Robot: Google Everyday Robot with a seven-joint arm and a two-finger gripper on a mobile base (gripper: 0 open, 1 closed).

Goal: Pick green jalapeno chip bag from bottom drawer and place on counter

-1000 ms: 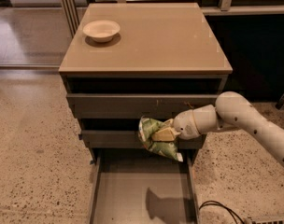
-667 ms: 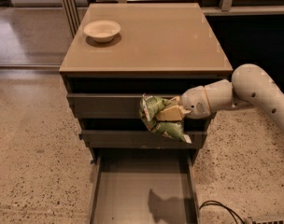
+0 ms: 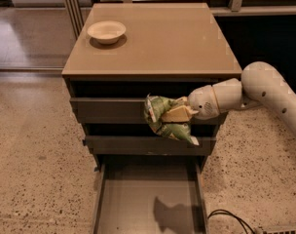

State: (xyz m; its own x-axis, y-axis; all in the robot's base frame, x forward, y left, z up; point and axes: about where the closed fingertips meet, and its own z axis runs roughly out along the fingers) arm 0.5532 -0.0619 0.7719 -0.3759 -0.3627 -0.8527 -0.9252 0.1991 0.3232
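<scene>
My gripper (image 3: 173, 113) is shut on the green jalapeno chip bag (image 3: 161, 121) and holds it in the air in front of the two upper drawer fronts, just below the counter's edge. The bag is crinkly, green and white, and hangs down to the right under the pale fingers (image 3: 176, 114). The white arm reaches in from the right. The bottom drawer (image 3: 150, 199) is pulled out below, its flat grey floor showing only a shadow. The counter (image 3: 162, 38) is the glossy tan top of the cabinet.
A cream bowl (image 3: 106, 31) stands at the counter's back left. The two upper drawers (image 3: 109, 111) are shut. A black cable (image 3: 231, 218) lies on the speckled floor at the bottom right. A dark wall and rails stand behind the cabinet.
The gripper has lifted the bag from the level of the middle drawer front up toward the counter's edge. The bottom drawer stays open.
</scene>
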